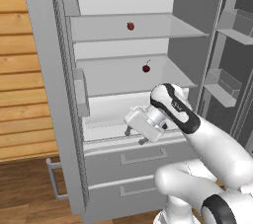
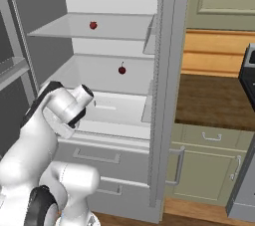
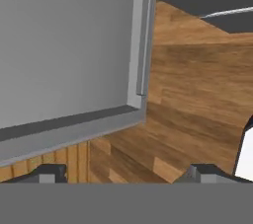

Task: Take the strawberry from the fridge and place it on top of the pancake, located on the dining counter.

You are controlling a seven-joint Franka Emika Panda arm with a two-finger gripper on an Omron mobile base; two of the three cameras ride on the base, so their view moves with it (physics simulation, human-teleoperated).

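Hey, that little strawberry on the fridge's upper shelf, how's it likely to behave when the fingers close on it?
The strawberry looks tiny and rounded, so it may roll on the smooth flat shelf if nudged. It is probably very light, and likely soft enough to bruise under a hard squeeze. The open gripper spans far wider than the berry, so centring will probably matter.

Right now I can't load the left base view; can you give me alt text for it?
The fridge stands open, with the strawberry on its upper shelf and a cherry on the shelf below. The white arm's open pincer hangs empty, low in front of the bottom compartment, well below both fruits.
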